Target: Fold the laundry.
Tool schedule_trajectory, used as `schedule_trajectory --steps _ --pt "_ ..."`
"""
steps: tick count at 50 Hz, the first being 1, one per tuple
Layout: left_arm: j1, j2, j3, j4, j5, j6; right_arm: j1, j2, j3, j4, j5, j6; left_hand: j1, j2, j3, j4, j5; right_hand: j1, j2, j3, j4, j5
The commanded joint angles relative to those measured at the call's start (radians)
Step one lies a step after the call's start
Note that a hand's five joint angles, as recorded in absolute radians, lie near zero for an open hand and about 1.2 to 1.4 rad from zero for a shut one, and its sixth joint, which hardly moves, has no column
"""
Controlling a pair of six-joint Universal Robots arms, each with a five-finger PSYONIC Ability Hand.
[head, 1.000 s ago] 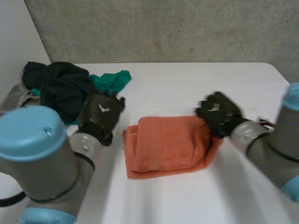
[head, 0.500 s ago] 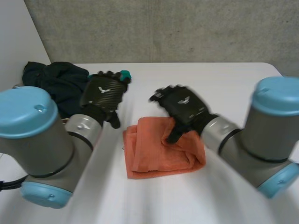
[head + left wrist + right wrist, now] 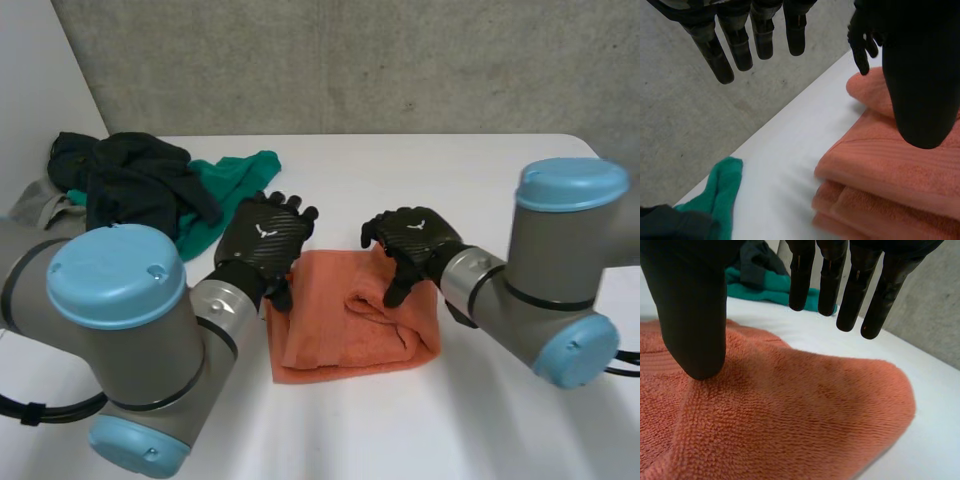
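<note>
Left hand (image 3: pixel 262 238): spread and holding nothing. Its fingers (image 3: pixel 740 45) are straight and apart above the bare surface just past the towel's far left corner. Its thumb (image 3: pixel 920 75) points down over the towel's top layer; contact cannot be told.
Right hand (image 3: pixel 415 238): relaxed, not pinching. Its fingers (image 3: pixel 855 285) hang straight above the towel's far right part and its thumb (image 3: pixel 695 315) sets its tip on the pile.
Orange towel (image 3: pixel 345 330): folded into a thick, layered rectangle, lying flat in the middle of the surface between the two hands, with stacked fold edges along its left side.
Surface (image 3: pixel 470 180): a white tabletop, smooth and bare around the towel, with a rounded far right corner.
Dark clothes (image 3: pixel 130 180): a crumpled black heap at the far left corner, well apart from the towel.
Green cloth (image 3: pixel 235 178): pokes out from under that heap towards the left hand.
Grey cloth (image 3: pixel 35 205): lies at the heap's left.
Room: a rough grey concrete wall (image 3: pixel 350 60) runs behind the surface, and a plain pale panel (image 3: pixel 35 70) stands at the left.
</note>
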Motion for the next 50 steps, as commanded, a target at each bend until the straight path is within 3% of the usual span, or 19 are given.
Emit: schedule_trajectory --steps 1,8,13,24,28,33,40,42,44,45,50 --pt "0.037 0.045 -0.052 0.002 0.006 0.001 0.056 0.112 -0.096 0.028 0.033 -0.003 -0.014 -0.006 -0.009 -0.003 0.005 0.173 0.098 0.097 0.095 0.114" --pt "0.045 0.058 -0.087 0.005 0.007 -0.001 0.072 0.170 -0.139 0.032 0.061 -0.006 -0.017 -0.009 -0.012 -0.006 0.002 0.228 0.153 0.152 0.150 0.169" --pt "0.048 0.059 -0.096 0.005 0.007 -0.001 0.087 0.173 -0.162 0.034 0.066 -0.035 -0.020 -0.012 -0.015 -0.009 -0.001 0.965 0.890 0.889 0.888 0.907" --pt "0.089 0.125 -0.119 -0.004 0.007 0.001 0.148 0.049 -0.135 0.035 0.029 -0.090 -0.023 -0.015 -0.018 -0.012 -0.004 0.967 0.892 0.891 0.889 0.909" --pt "0.130 0.174 -0.136 -0.001 0.009 0.001 0.190 0.017 -0.101 0.023 -0.035 -0.127 -0.023 -0.015 -0.018 -0.012 -0.004 0.967 0.892 0.891 0.889 0.909" --pt "0.163 0.217 -0.150 0.002 0.009 -0.002 0.219 0.029 -0.058 0.026 -0.192 -0.216 -0.026 -0.018 -0.021 -0.015 -0.007 0.967 0.892 0.891 0.889 0.909" --pt "0.180 0.228 -0.164 0.005 0.012 -0.007 0.251 0.083 -0.058 0.034 -0.220 -0.303 -0.029 -0.021 -0.024 -0.018 -0.010 0.967 0.892 0.891 0.889 0.909" --pt "0.180 0.224 -0.164 0.007 0.013 -0.007 0.247 0.077 -0.058 0.034 -0.212 -0.314 -0.044 -0.035 -0.039 -0.032 -0.025 0.615 0.540 0.539 0.537 0.556" --pt "0.178 0.217 -0.164 0.008 0.015 -0.007 0.242 0.069 -0.055 0.031 -0.207 -0.305 -0.055 -0.047 -0.050 -0.044 -0.037 -0.105 -0.180 -0.181 -0.183 -0.164" --pt "0.177 0.216 -0.161 0.011 0.017 -0.008 0.239 0.054 -0.052 0.025 -0.194 -0.291 -0.061 -0.053 -0.056 -0.050 -0.042 -0.254 -0.330 -0.330 -0.332 -0.313" --pt "0.151 0.170 -0.118 0.045 0.013 -0.013 0.236 -0.027 -0.030 0.003 -0.109 -0.176 -0.058 -0.050 -0.053 -0.047 -0.040 -0.254 -0.330 -0.330 -0.332 -0.313"
